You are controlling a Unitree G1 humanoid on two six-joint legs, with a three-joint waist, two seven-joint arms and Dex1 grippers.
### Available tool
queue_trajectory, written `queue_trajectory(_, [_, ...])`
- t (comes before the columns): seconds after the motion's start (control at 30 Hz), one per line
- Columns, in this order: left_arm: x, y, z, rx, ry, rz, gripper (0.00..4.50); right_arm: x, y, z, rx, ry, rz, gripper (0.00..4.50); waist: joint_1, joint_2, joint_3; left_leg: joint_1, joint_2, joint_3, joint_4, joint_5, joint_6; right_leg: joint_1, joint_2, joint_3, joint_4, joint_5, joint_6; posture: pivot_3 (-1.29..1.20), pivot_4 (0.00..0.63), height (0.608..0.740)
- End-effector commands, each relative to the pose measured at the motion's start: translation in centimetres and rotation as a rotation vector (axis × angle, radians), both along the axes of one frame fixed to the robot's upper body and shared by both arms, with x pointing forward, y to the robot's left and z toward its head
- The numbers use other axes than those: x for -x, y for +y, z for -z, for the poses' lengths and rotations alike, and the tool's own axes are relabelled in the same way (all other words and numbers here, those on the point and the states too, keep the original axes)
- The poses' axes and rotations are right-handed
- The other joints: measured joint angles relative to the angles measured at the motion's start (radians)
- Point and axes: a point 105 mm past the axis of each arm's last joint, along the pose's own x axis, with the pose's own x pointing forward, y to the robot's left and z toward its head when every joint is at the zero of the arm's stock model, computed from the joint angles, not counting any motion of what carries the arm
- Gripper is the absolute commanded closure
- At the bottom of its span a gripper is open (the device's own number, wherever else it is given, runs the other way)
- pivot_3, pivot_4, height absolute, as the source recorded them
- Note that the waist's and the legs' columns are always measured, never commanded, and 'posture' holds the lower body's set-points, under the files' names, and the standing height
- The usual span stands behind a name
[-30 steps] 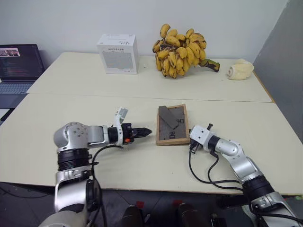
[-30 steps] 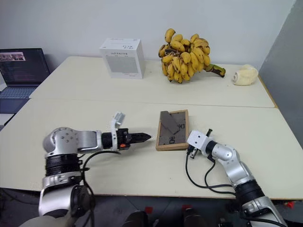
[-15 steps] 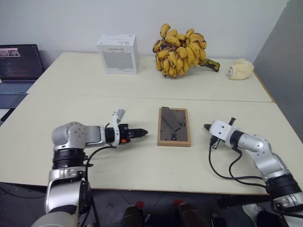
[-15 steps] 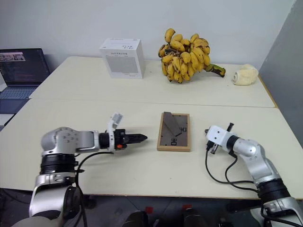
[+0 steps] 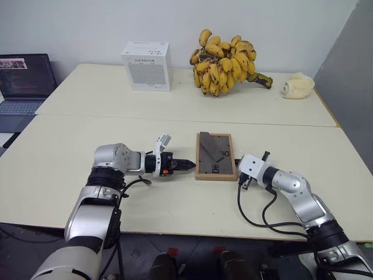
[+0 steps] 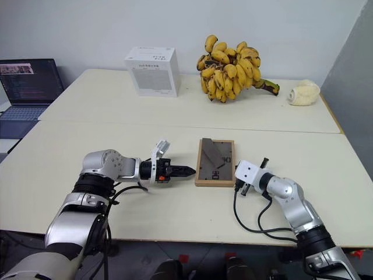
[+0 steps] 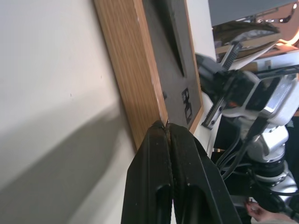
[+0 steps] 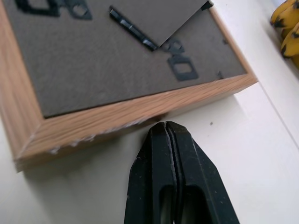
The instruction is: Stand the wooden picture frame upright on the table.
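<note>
Lying: the wooden picture frame point(image 5: 215, 156) is seen face down on the table point(image 5: 116, 134), dark back and stand up.
Left gripper point(image 5: 191, 165): closed, empty, tip at the frame's left edge, apparently for prying.
Right gripper point(image 8: 166, 128): closed, empty, set by the right edge, likely as a brace.

Plain white wall point(image 5: 87, 23) behind, grey panel point(image 5: 349, 87) at the right edge. A second cream table point(image 5: 105, 93) butts against the far side of the near one, carrying a white box point(image 5: 146, 65), a big bunch of bananas point(image 5: 224, 53) and a pale roll-shaped thing point(image 5: 296, 86). An open laptop point(image 5: 24, 79) sits on a low surface at the left, and the light is even.
</note>
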Motion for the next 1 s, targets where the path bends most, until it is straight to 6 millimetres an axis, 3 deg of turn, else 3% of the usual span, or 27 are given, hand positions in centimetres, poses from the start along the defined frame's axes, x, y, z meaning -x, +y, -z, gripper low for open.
queue_trajectory(0.03, [-0.7, 0.2, -0.5, -0.028, -0.059, 0.018, 4.41, 0.1, -0.8, -0.9, 0.004, -0.042, 0.021, 4.5, 0.0, 0.0, 0.0, 0.0, 0.0, 0.0, 0.0, 0.0, 0.0, 0.0, 0.0, 0.0, 0.0, 0.0, 0.001, 0.0, 0.15, 0.74])
queue_trajectory(0.23, [-0.9, 0.1, -0.2, -0.047, -0.109, 0.035, 4.41, 0.3, -1.7, -0.7, 0.009, -0.036, 0.049, 4.5, 0.0, 0.0, 0.0, 0.0, 0.0, 0.0, 0.0, 0.0, 0.0, 0.0, 0.0, 0.0, 0.0, 0.0, 0.001, 0.0, 0.15, 0.74])
queue_trajectory(0.6, [-0.5, -0.5, -1.5, 0.017, -0.107, 0.082, 2.33, 0.6, -2.1, -0.1, 0.02, -0.015, 0.056, 4.5, 0.0, 0.0, 0.0, 0.0, 0.0, 0.0, 0.0, 0.0, 0.0, 0.0, 0.0, 0.0, 0.0, -0.001, 0.001, 0.0, 0.15, 0.74])
queue_trajectory(0.77, [0.1, -0.9, -1.0, 0.021, -0.054, 0.112, 1.26, 0.4, -2.1, 0.4, 0.039, -0.009, 0.055, 4.5, 0.0, 0.0, 0.0, 0.0, 0.0, 0.0, 0.0, 0.0, 0.0, 0.0, 0.0, 0.0, 0.0, -0.001, 0.001, 0.0, 0.15, 0.74])
queue_trajectory(1.0, [0.4, -2.6, 0.1, 0.027, -0.002, 0.148, 1.26, -0.3, 0.1, 1.7, 0.059, -0.01, 0.013, 4.5, -0.001, 0.0, 0.0, 0.0, 0.0, 0.0, 0.001, 0.0, 0.0, 0.001, 0.0, 0.0, 0.0, -0.001, 0.002, 0.0, 0.15, 0.74])
